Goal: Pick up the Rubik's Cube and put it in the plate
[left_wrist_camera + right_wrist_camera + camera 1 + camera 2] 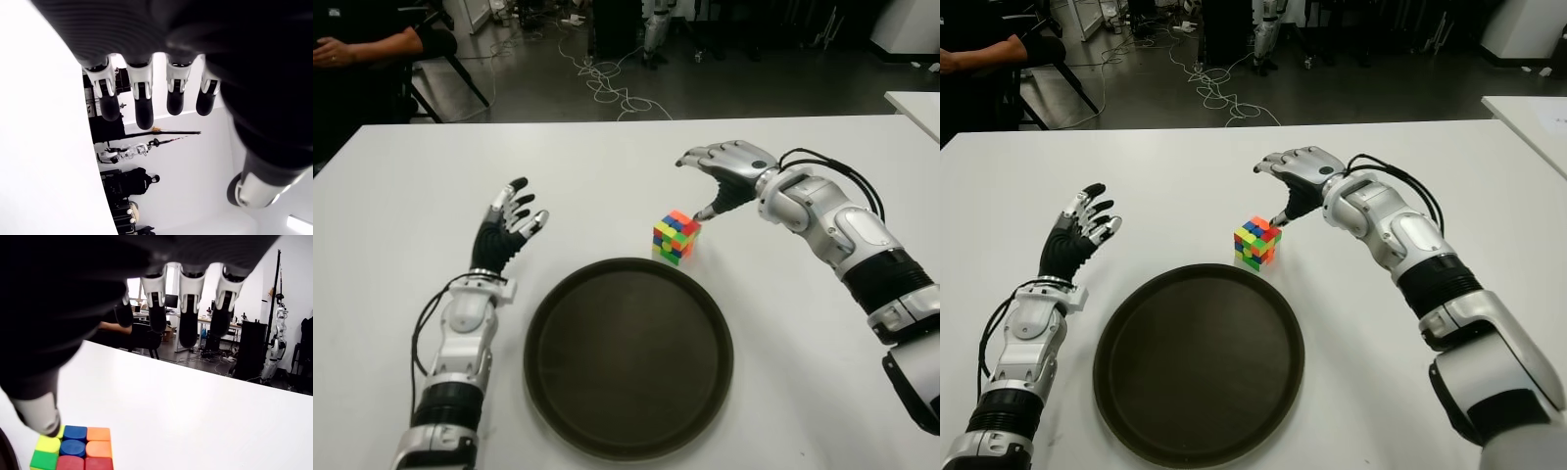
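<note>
Just under the open right hand (720, 181), thumb tip at its top edge, the cube (675, 237) sits on the worktop (607, 186) beside the plate (628, 357); lower squarely, fingers behind, before closing, judging by this.

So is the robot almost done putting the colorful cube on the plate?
Not yet. The Rubik's Cube sits on the table, just beyond the empty plate. The right hand is open over the cube, thumb at its top edge, not gripping. The left hand is open beside the plate. Grasping, lifting and placing remain.
</note>
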Controlling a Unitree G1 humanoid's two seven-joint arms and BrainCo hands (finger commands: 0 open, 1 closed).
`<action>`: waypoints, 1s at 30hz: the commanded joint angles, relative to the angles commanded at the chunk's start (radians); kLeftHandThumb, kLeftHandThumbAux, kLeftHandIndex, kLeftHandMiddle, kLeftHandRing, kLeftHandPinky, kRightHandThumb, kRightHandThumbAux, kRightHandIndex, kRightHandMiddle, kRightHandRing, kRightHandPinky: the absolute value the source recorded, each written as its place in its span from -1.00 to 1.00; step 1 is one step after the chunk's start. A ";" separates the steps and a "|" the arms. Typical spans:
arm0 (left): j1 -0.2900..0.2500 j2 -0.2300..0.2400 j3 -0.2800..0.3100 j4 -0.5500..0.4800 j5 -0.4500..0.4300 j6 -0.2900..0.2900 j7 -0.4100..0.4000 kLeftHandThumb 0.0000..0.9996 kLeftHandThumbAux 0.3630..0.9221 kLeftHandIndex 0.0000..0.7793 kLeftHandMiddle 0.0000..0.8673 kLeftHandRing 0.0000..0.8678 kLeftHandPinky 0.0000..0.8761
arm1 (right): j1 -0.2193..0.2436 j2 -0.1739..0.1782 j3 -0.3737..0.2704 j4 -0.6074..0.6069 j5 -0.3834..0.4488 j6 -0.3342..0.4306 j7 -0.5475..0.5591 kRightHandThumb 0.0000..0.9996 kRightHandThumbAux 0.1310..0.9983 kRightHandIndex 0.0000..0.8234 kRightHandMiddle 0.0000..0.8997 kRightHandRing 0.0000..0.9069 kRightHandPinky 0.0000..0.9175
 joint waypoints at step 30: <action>-0.009 0.008 -0.001 0.039 0.027 -0.068 0.003 -0.88 -0.01 -0.88 -0.82 -0.79 -0.73 | 0.015 0.033 -0.037 0.070 0.130 -0.159 -0.058 -0.59 -0.72 -1.00 -1.00 -1.00 -1.00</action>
